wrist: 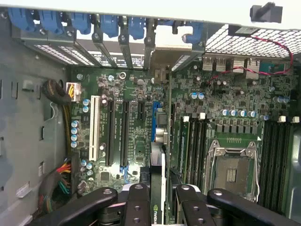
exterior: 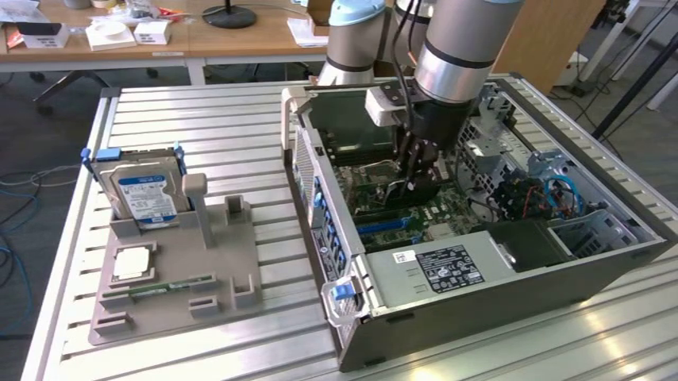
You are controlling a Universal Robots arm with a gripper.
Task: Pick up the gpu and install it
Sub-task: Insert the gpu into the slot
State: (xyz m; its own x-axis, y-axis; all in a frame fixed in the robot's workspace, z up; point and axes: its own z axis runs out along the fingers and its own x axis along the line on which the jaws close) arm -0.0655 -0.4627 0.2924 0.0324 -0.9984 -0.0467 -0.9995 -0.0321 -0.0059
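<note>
My gripper (exterior: 417, 168) reaches down into the open computer case (exterior: 317, 208) and is shut on the gpu (exterior: 411, 190), a thin dark card held on edge just above the motherboard (exterior: 424, 216). In the wrist view the gpu (wrist: 160, 162) runs edge-on between my black fingers (wrist: 138, 200), with a logo on the part nearest the gripper (wrist: 161, 197). The card hangs in line with the blue expansion slot (wrist: 154, 120), next to the black slots (wrist: 112, 132). I cannot tell whether its lower edge touches the slot.
A grey fixture (exterior: 175, 274) on the exterior view's left holds a hard drive (exterior: 145, 194), a processor chip (exterior: 132, 262) and a memory stick (exterior: 170, 287). Inside the case sit the power supply (exterior: 445, 266), a processor socket (wrist: 233, 172), blue bracket clips (wrist: 108, 23) and cable bundles (wrist: 59, 92).
</note>
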